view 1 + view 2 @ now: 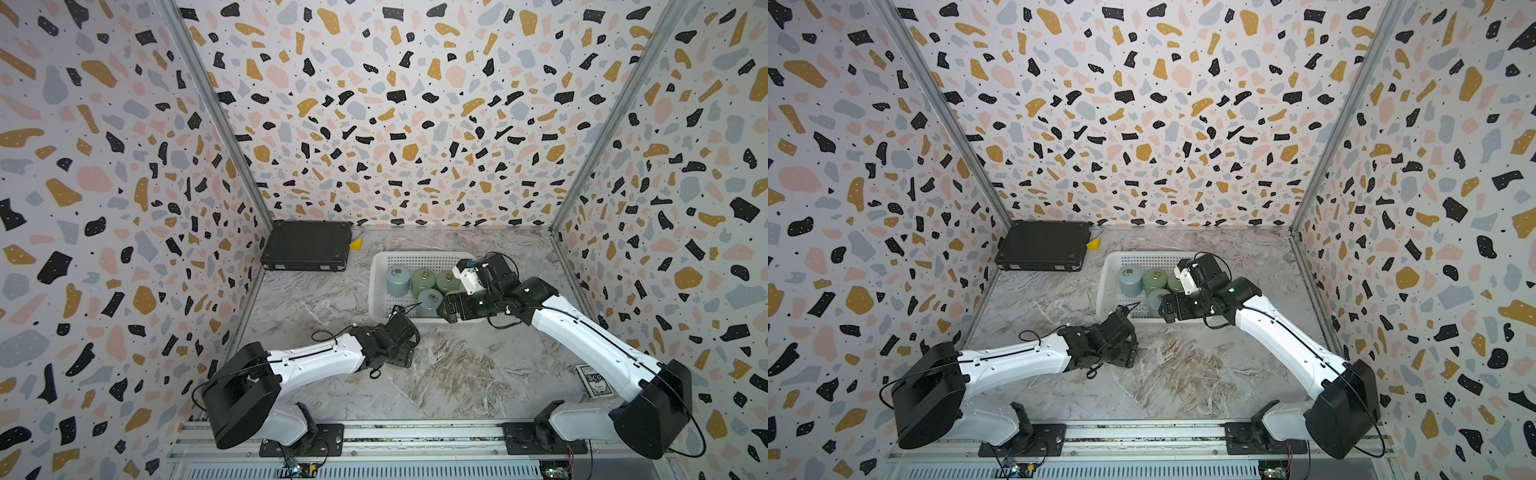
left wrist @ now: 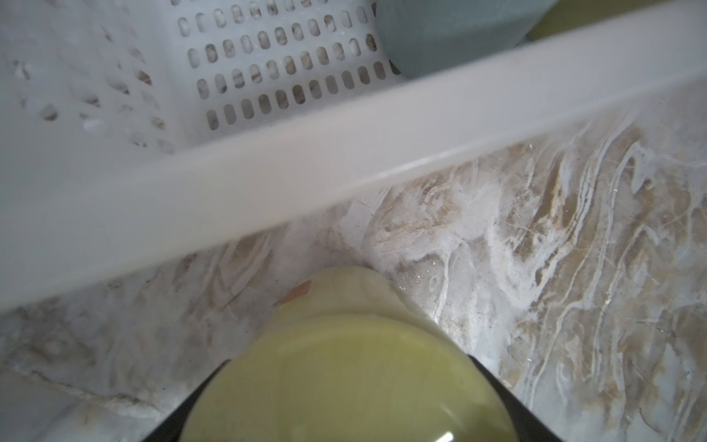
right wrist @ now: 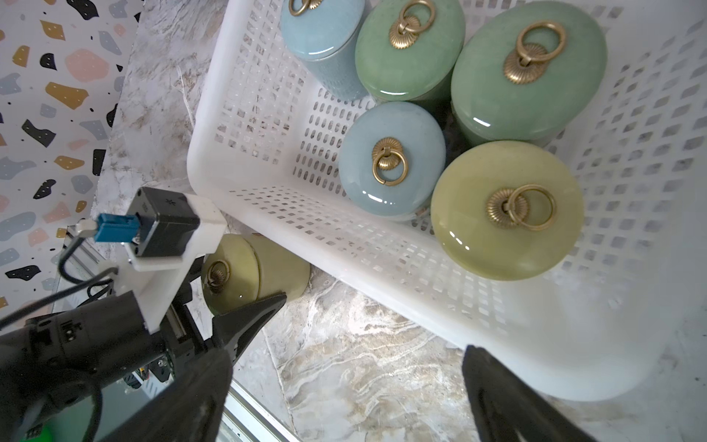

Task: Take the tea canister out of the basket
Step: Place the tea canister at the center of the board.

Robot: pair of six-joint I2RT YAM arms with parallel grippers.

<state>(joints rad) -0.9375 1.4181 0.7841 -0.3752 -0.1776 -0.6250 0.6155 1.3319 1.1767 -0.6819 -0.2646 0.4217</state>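
Your left gripper (image 2: 346, 390) is pinching the yellow-green tea canister (image 3: 267, 268). The left wrist view shows its black fingers (image 2: 199, 398) pressed against both sides of it. That canister is already out of the basket (image 3: 199, 153). It stands roughly upright on the marble counter (image 1: 457, 374), just beside the basket's near wall, and whether it touches the wall you cannot tell. Its ringed lid faces up.

Your right gripper (image 3: 348, 356) hangs over the basket's near rim with its fingers spread wide and nothing between them.

Inside the basket five more canisters stand upright, bunched together – two blue (image 3: 390, 160), two green (image 3: 528, 72) and one yellow-green (image 3: 505, 210). In both top views the right arm hides that last one.

A flat black case (image 1: 306, 246) lies in the far corner of the counter, well apart from the basket.
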